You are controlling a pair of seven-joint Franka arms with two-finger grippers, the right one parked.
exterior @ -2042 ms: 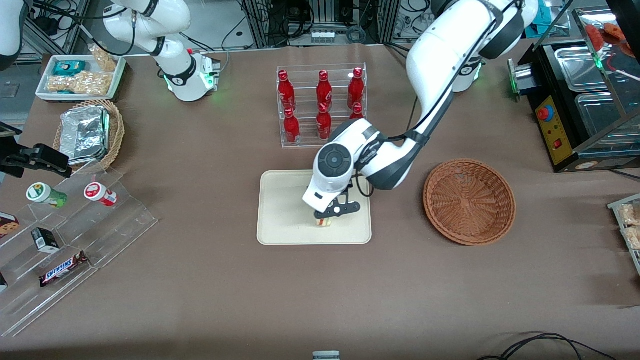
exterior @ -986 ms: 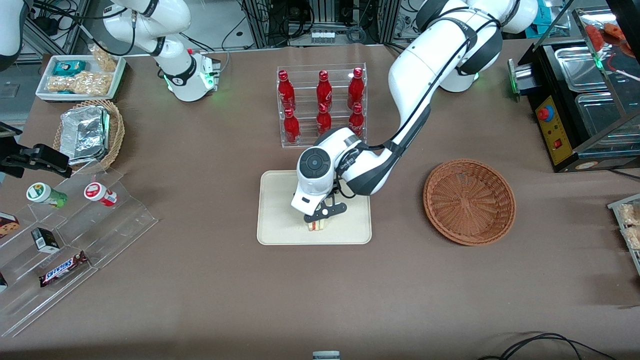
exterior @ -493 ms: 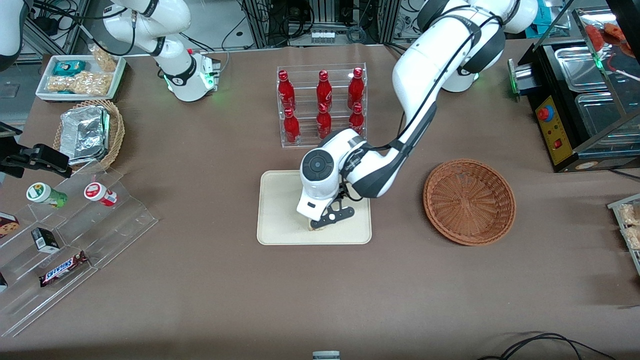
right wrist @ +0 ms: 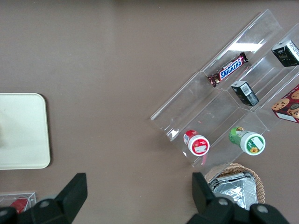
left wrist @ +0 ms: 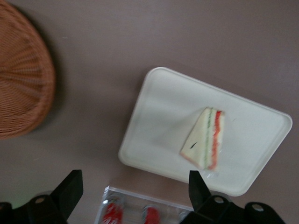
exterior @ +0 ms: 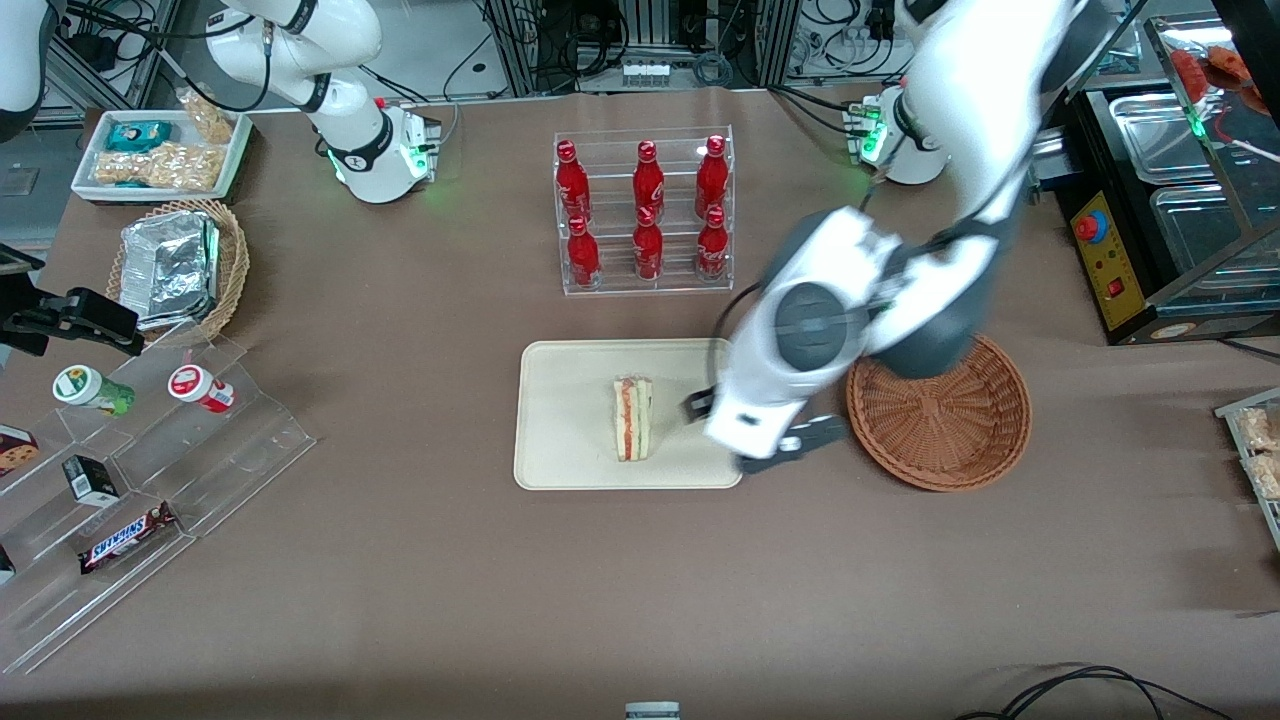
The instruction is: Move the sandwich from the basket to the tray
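Observation:
The sandwich (exterior: 632, 418) lies on its side on the cream tray (exterior: 560, 400), free of any grip; its red and green filling shows along one edge. My left gripper (exterior: 757, 424) hangs open and empty above the table, over the tray's edge nearest the basket. The reddish-brown basket (exterior: 940, 430) holds nothing that shows, and the arm covers part of its rim. In the left wrist view the sandwich (left wrist: 205, 139) rests on the tray (left wrist: 159, 135), the basket (left wrist: 21, 79) sits apart from it, and my gripper (left wrist: 134, 191) has nothing between its spread fingers.
A clear rack of red bottles (exterior: 645, 210) stands farther from the front camera than the tray. A stepped acrylic shelf with snacks (exterior: 150, 440), a tan basket with foil (exterior: 180, 265) and a white snack tray (exterior: 160, 155) sit toward the parked arm's end. A black appliance (exterior: 1150, 220) stands at the working arm's end.
The gripper has let go of the sandwich, opened, risen and swung toward the basket. The sandwich, earlier under the fingers, now lies uncovered on the tray.

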